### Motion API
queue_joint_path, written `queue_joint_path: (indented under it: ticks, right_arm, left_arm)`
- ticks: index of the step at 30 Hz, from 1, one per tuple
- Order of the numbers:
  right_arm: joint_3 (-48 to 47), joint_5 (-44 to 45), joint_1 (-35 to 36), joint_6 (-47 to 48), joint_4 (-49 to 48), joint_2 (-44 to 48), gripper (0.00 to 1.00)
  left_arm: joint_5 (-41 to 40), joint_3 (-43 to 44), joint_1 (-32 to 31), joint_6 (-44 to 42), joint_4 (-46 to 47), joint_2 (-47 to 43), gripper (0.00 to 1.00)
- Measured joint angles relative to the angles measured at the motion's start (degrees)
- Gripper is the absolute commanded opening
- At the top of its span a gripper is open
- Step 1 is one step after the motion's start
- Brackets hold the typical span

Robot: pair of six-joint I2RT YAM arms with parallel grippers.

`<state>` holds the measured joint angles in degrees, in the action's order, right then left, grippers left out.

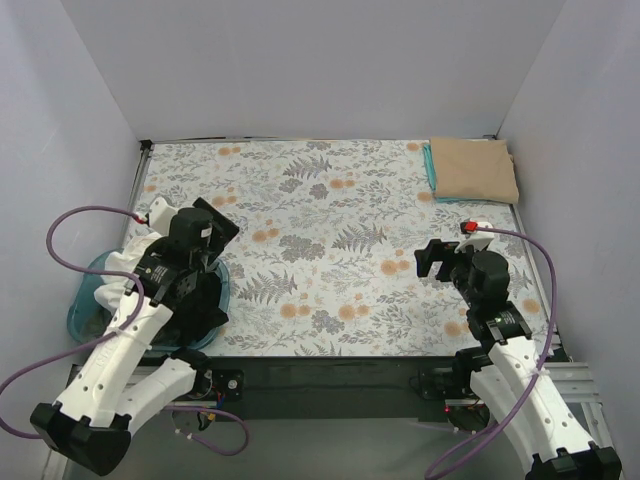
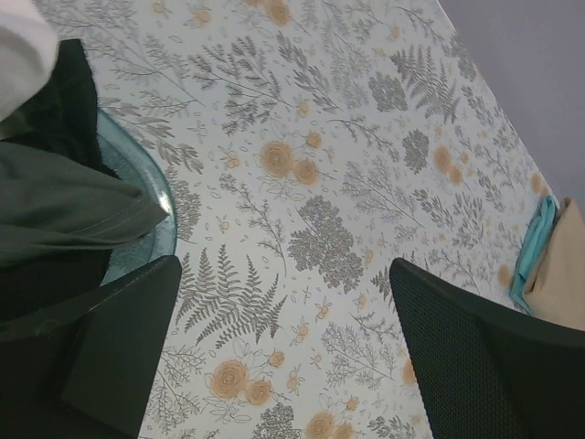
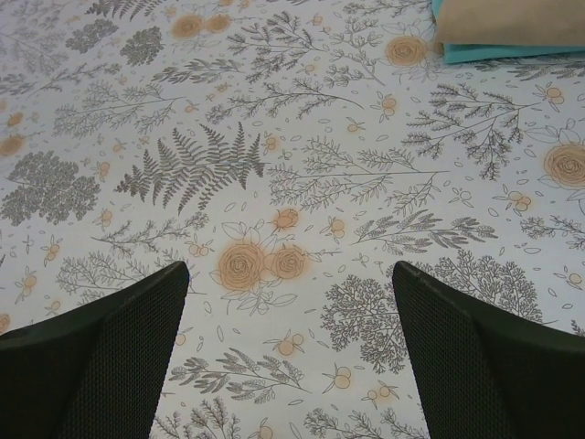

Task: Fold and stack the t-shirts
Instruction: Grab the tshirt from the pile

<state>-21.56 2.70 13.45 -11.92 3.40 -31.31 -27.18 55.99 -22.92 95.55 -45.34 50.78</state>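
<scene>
**A:** Where were the t-shirts found?

**B:** A folded tan t-shirt (image 1: 478,170) was seen at the far right corner of the floral table covering (image 1: 320,220). It was laid on a teal t-shirt (image 1: 429,170), whose edge showed along its left side. Others were held in the translucent teal basket (image 1: 82,305) at the near left corner. An olive-grey t-shirt (image 2: 64,210) was draped to the basket's rim, with darker cloth (image 2: 55,110) behind it. A patch of white cloth (image 2: 23,41) was caught at the corner of the left wrist view. It was perhaps another shirt, though too little was shown to be sure.

**A:** And how were the grippers held?

**B:** The left gripper (image 2: 283,357) was held just beside the basket's rim, its fingers spread wide with only the floral print showing between them. The right gripper (image 3: 291,357) was held over the covering towards the near right corner. Its fingers were likewise spread apart, and it was kept well apart from the tan t-shirt.

**A:** Could any writing be read?

**B:** A small red and white tag (image 1: 470,227) was noted on the purple cable (image 1: 545,270) at the right wrist. Whatever was printed on it was too small to be read.
</scene>
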Motion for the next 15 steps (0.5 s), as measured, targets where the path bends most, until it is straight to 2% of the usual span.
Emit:
queue_joint_path:
  ticks: [6,11,15]
  right_arm:
    - [0.0,-1.81,0.0,-0.15,0.02,-0.79,0.98]
    - [0.0,-4.44,0.0,-0.17,0.02,-3.15,0.98]
    - [0.0,-6.08,0.0,-0.17,0.24,-4.17,0.98]
  left_arm:
    - [-9.22,0.24,-0.09,11.93,-14.34,0.35,0.98]
    - [-16.44,2.1,1.79,16.09,-24.76,2.47,0.98]
    - [-19.71,5.09,6.47,16.7,-23.47,3.65,0.98]
